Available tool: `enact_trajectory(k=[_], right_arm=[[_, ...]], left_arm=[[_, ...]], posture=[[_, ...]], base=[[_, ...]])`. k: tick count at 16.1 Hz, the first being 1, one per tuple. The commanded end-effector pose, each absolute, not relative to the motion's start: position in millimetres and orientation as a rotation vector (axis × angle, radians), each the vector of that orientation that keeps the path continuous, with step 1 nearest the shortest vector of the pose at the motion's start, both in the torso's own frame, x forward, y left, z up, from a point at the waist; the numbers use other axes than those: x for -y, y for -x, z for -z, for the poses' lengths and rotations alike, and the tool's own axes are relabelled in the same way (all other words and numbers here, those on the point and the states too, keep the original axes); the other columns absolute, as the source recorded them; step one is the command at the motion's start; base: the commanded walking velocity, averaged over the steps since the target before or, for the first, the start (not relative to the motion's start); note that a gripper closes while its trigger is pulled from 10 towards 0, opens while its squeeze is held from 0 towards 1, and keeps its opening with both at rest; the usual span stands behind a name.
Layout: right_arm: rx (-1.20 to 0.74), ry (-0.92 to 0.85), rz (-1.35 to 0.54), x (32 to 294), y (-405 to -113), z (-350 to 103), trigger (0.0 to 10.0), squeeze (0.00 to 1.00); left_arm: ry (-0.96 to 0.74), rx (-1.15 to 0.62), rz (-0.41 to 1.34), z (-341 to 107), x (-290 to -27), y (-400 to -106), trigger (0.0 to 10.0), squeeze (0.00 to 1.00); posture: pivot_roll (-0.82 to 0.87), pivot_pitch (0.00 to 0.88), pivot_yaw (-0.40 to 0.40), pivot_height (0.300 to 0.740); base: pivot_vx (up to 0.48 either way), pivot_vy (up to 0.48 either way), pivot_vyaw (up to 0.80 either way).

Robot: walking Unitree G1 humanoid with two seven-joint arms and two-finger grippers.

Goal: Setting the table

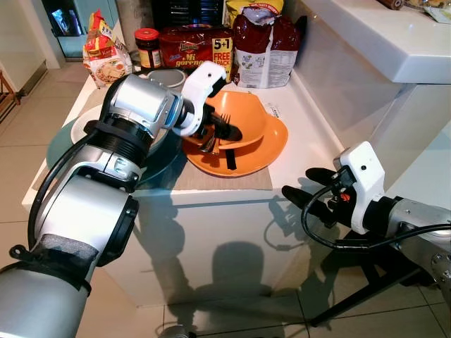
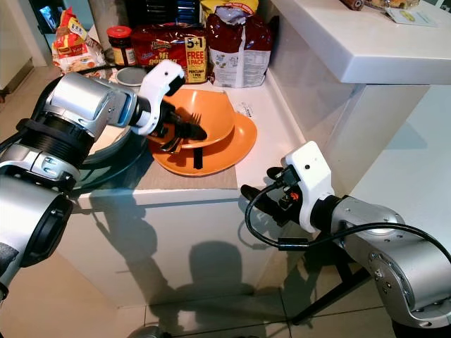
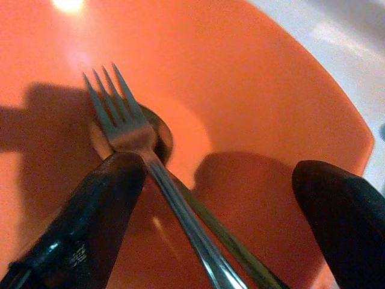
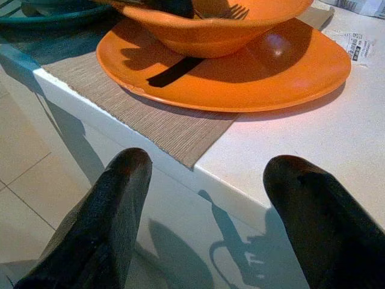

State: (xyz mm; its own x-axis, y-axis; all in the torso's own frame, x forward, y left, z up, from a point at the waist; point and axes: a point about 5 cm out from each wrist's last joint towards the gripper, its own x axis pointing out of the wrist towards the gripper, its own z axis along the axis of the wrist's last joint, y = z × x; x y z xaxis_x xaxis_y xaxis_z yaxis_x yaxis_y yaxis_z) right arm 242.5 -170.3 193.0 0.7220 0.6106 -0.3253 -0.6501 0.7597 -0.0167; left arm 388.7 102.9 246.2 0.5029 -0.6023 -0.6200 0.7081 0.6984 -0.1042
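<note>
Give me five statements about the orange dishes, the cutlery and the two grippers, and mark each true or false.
1. The orange bowl sits on the orange plate. True.
2. The left gripper is shut on the fork. False: its fingers are spread open on either side of the fork's handle.
3. The fork lies in the bowl over a spoon. True.
4. The right gripper is over the plate. False: it is below the counter edge, open.
5. The plate rests on a woven placemat. True.
</note>
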Motion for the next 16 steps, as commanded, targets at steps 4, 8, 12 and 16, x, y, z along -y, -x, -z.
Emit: enact_trajectory(k=[4,8,12,16], right_arm=[[-0.326,0.143,-0.689,173.0,-244.6,-193.6,10.0,0.00],[-0.330,0.144,-0.686,172.9,-244.1,-192.6,10.0,0.00],[-0.333,0.152,-0.677,174.2,-244.9,-192.0,10.0,0.00],[-0.338,0.163,-0.676,174.2,-244.7,-191.2,10.0,0.00]], left_arm=[[-0.118,-0.691,0.825,-256.8,-97.8,-389.1,10.0,0.00],[-0.125,-0.706,0.829,-254.3,-98.0,-389.4,3.5,0.00],[-0.128,-0.707,0.838,-255.3,-97.2,-389.9,0.0,0.00],[-0.139,-0.700,0.843,-256.2,-96.5,-390.5,0.0,0.00]], posture=[[0.00,0.000,-0.040,0.740],[0.00,0.000,-0.035,0.740],[0.00,0.000,-0.035,0.740],[0.00,0.000,-0.032,0.740]], base=[[0.000,0.000,0.00],[0.000,0.000,0.00],[0.000,0.000,0.00],[0.000,0.000,0.00]])
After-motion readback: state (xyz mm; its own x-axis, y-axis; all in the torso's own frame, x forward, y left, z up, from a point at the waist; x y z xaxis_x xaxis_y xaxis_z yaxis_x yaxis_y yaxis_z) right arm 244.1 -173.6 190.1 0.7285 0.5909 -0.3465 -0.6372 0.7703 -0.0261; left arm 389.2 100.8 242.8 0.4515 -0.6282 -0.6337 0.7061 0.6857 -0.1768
